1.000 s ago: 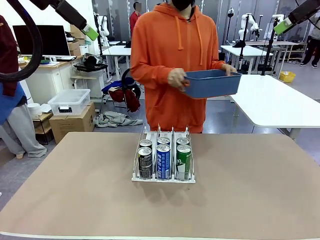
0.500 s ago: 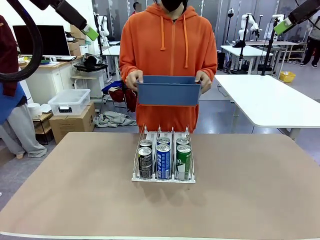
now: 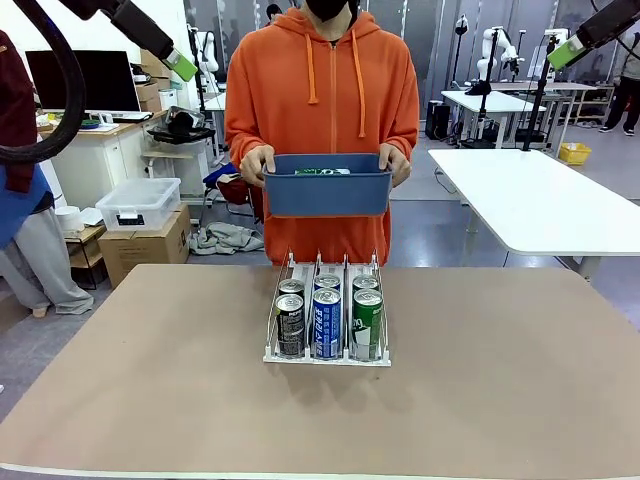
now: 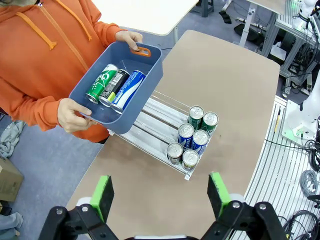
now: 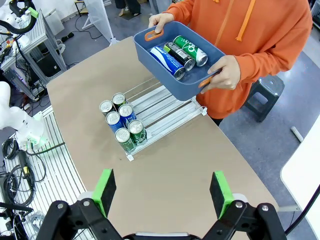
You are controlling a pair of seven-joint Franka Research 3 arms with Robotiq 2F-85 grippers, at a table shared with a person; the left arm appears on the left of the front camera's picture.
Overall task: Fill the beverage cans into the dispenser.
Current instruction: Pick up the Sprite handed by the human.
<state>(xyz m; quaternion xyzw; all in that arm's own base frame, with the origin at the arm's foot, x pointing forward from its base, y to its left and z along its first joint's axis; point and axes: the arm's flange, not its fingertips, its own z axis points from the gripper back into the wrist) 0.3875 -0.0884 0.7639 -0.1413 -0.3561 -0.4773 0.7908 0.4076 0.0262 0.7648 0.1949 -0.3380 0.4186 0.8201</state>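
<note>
The dispenser [image 3: 326,358] stands mid-table with several beverage cans at its front: dark [image 3: 290,325], blue [image 3: 327,323] and green [image 3: 367,323], with more behind them. Beyond its far end a person holds a blue bin [image 3: 327,195] with both hands. Three cans lie in the bin: green [image 4: 101,83], dark [image 4: 114,87] and blue [image 4: 128,90]. Both grippers hang high above the table, open and empty: the left gripper [image 3: 182,66] [image 4: 160,195] at the upper left, the right gripper [image 3: 563,52] [image 5: 162,192] at the upper right. From above, the rear parts of the dispenser lanes [image 5: 160,105] are bare.
The brown table [image 3: 500,400] is bare around the dispenser. The person in an orange hoodie [image 3: 325,100] stands at the far edge. A white table [image 3: 540,200] stands behind on the right, with boxes and a desk on the left.
The person has swung the blue bin from the right to the middle and now holds it squarely behind the dispenser. Both arms have stayed still.
</note>
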